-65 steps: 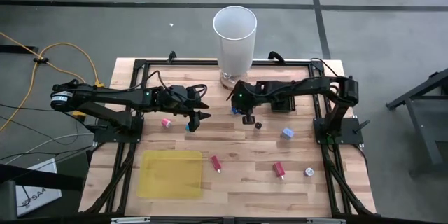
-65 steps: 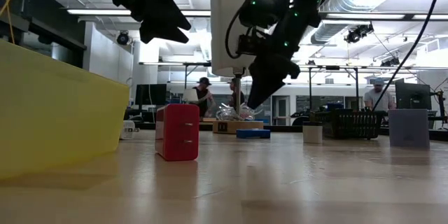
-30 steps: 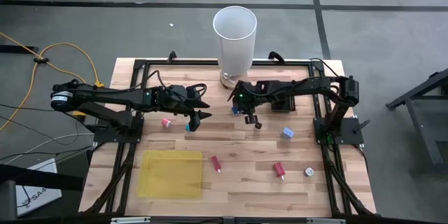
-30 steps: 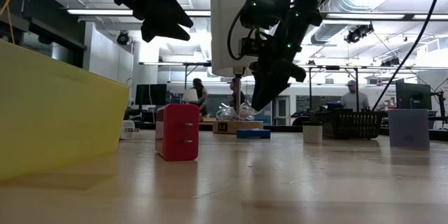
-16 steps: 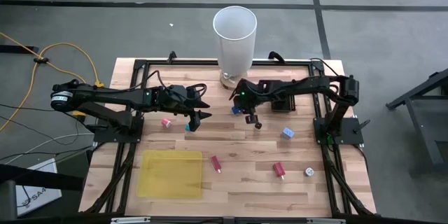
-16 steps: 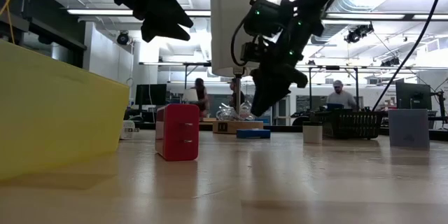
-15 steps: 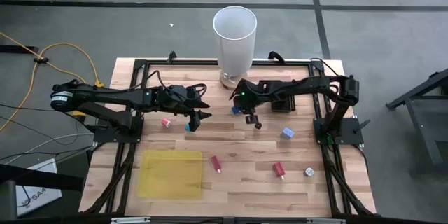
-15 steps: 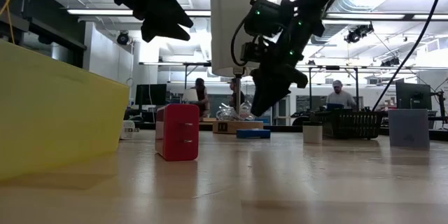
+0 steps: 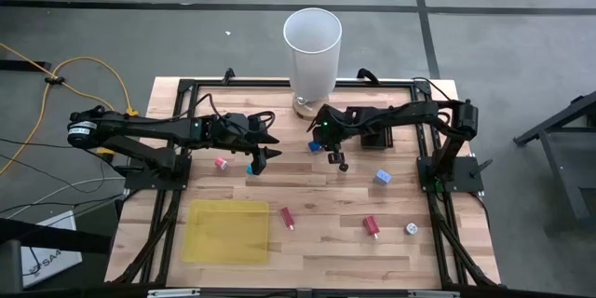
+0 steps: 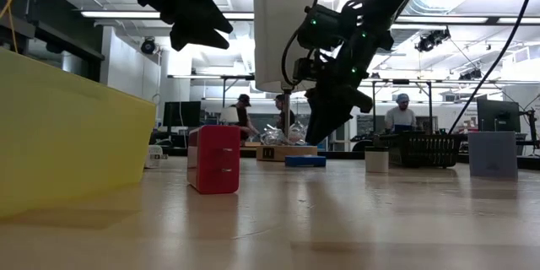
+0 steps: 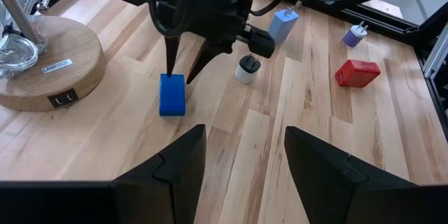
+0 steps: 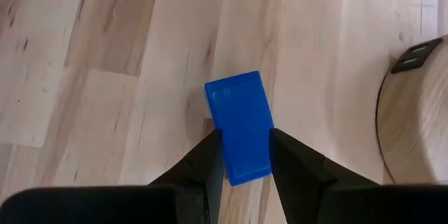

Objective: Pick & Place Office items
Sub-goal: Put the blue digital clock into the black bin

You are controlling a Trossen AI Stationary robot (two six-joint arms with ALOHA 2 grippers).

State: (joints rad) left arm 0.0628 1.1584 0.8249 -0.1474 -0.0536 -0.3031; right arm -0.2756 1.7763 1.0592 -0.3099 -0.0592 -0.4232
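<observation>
Right gripper [image 12: 243, 155] hangs over the blue block [image 12: 239, 127], its two fingers set narrowly on either side of the block's long edges; whether they pinch it or only bracket it cannot be told. The block lies flat on the wooden table [image 9: 326, 233], just beside the round wooden base [image 11: 42, 63] of the tall white cylinder [image 9: 312, 51]. A small tag on that base reads "LAMPIGO" or something close; the letters are not clear.

Left gripper [image 11: 238, 161] hovers above the table left of centre, fingers apart and empty.

Nearest the low camera stand the yellow sheet [image 10: 67, 135] and a red block [image 10: 213, 159]. Farther out lie a pink piece [image 9: 221, 162], a second red piece [image 9: 371, 226], a whitish round piece [image 9: 410, 229] and a pale blue block [image 9: 383, 177]. A small white-and-black cylinder [image 11: 246, 68] sits near the right gripper.
</observation>
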